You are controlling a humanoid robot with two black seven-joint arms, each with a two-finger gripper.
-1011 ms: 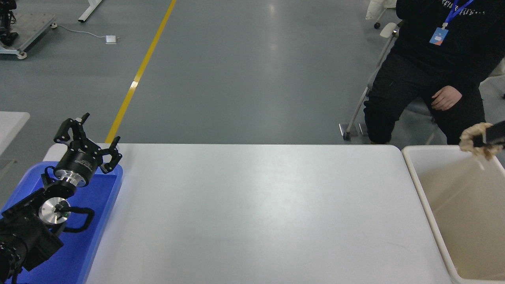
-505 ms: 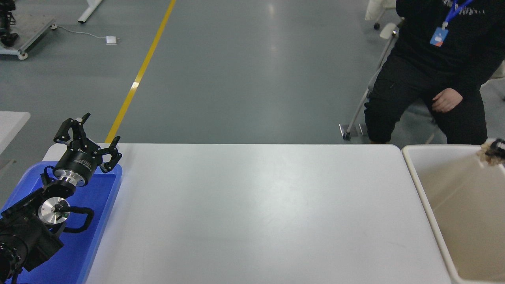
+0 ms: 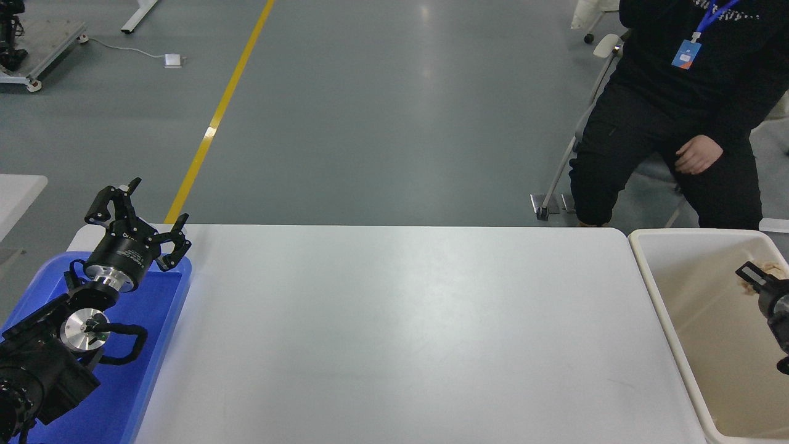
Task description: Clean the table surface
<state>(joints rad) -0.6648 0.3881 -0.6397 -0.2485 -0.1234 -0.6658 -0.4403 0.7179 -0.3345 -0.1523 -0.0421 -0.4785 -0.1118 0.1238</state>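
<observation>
The white table surface (image 3: 400, 333) fills the middle of the head view and shows nothing lying on it. My left gripper (image 3: 138, 216) is parked at the lower left over the far end of the blue tray (image 3: 157, 302), open and holding nothing. My right gripper (image 3: 761, 280) enters from the right edge, low inside the beige bin (image 3: 654, 302), and most of it is cut off by the frame. A small piece of a beige crumpled wad (image 3: 773, 267) shows just behind it against the bin's far wall. Whether the gripper holds it is not visible.
A person in black (image 3: 672, 117) sits on a chair beyond the table's far right corner, one hand (image 3: 696, 154) on a knee. The bin stands off the table's right end. Part of another white table (image 3: 18, 188) shows at the left edge.
My right gripper, which held the beige wad high over the bin's far right corner, came down and now sits lower inside the bin. The left arm is unchanged.
</observation>
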